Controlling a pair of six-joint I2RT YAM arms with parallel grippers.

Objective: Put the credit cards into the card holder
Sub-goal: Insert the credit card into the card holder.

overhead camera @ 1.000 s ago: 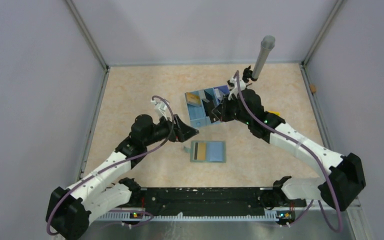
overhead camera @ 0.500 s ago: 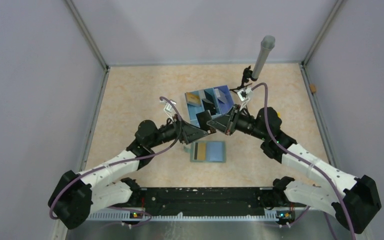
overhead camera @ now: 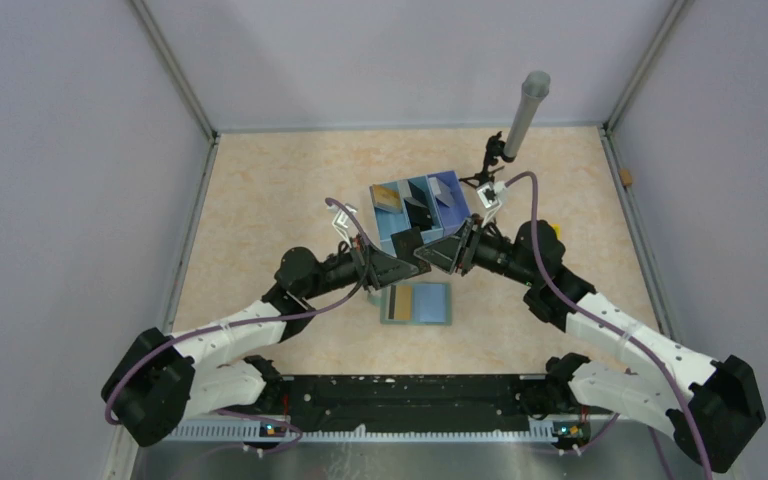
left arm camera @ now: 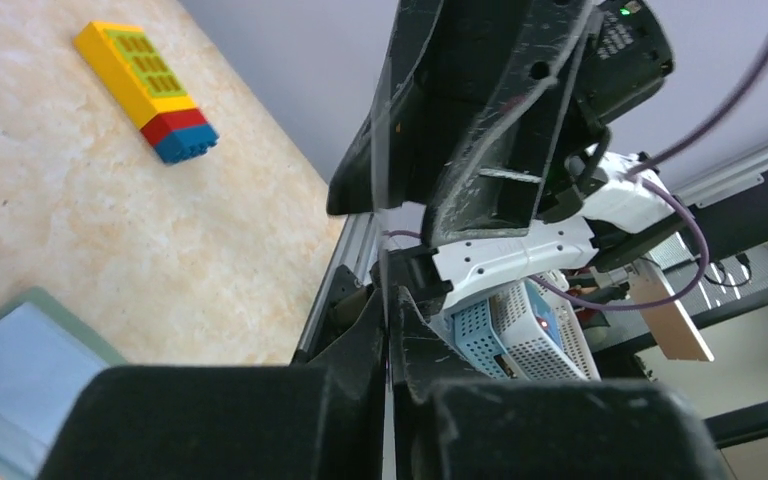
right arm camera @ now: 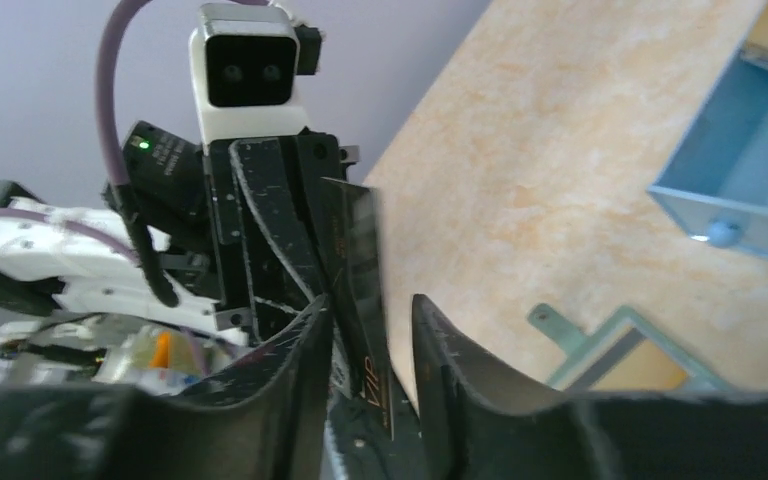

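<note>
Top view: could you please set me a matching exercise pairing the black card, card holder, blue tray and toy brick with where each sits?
1 black card
2 card holder
3 blue tray
4 toy brick

A on the table, by the right arm
B lying open, nearest the table's near edge
C in the air, clamped in the left gripper
D on the table, farther back than the card holder

Pairs: 1-C, 2-B, 3-D, 4-A

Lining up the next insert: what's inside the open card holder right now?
The card holder shows a dark-and-gold card on its left panel; the right panel looks bare light blue. The left gripper, holding a black card, overhangs its far edge, hiding anything there.
</note>
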